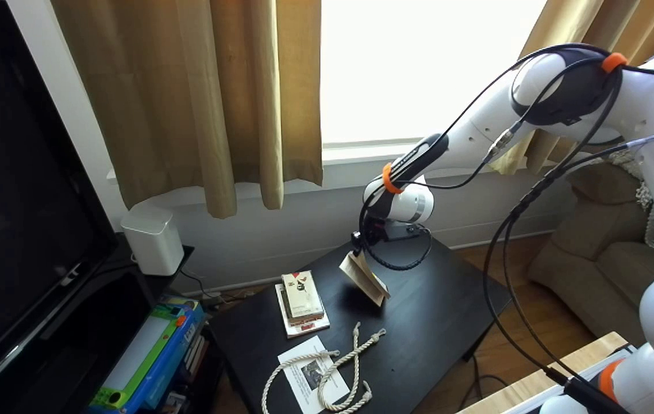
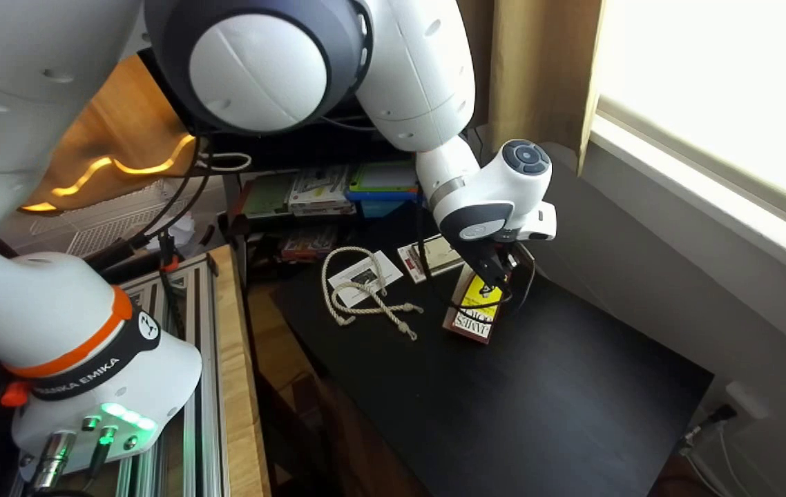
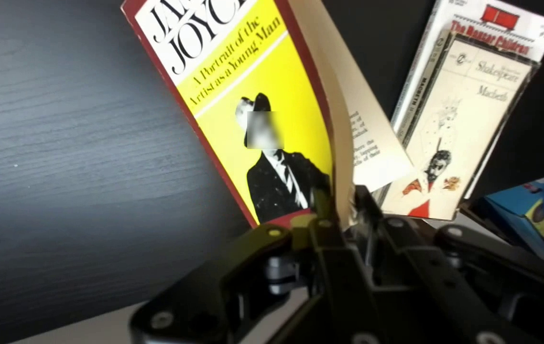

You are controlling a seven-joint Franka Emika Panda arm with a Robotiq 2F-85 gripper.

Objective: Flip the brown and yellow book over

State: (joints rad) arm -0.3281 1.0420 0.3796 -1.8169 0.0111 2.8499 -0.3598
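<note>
The brown and yellow book (image 3: 277, 62) shows its yellow front cover with a dark red border in the wrist view. It is also in both exterior views, where its page side (image 1: 365, 280) and its yellow cover (image 2: 481, 298) show. It stands tilted on edge, with one cover or leaf splayed away from the rest. My gripper (image 3: 342, 200) is shut on the book's upper edge, one finger on each side. The gripper also shows in an exterior view (image 1: 357, 251), mostly dark and small. I cannot tell if the book's lower edge touches the black table (image 1: 430, 305).
A stack of books (image 1: 302, 296) with a cream one on top lies beside the held book. A white sheet (image 1: 304, 391) with a rope (image 1: 356, 368) over it lies near the table's edge. A wall and window stand behind the table. A cable loop (image 1: 399, 267) hangs by the wrist.
</note>
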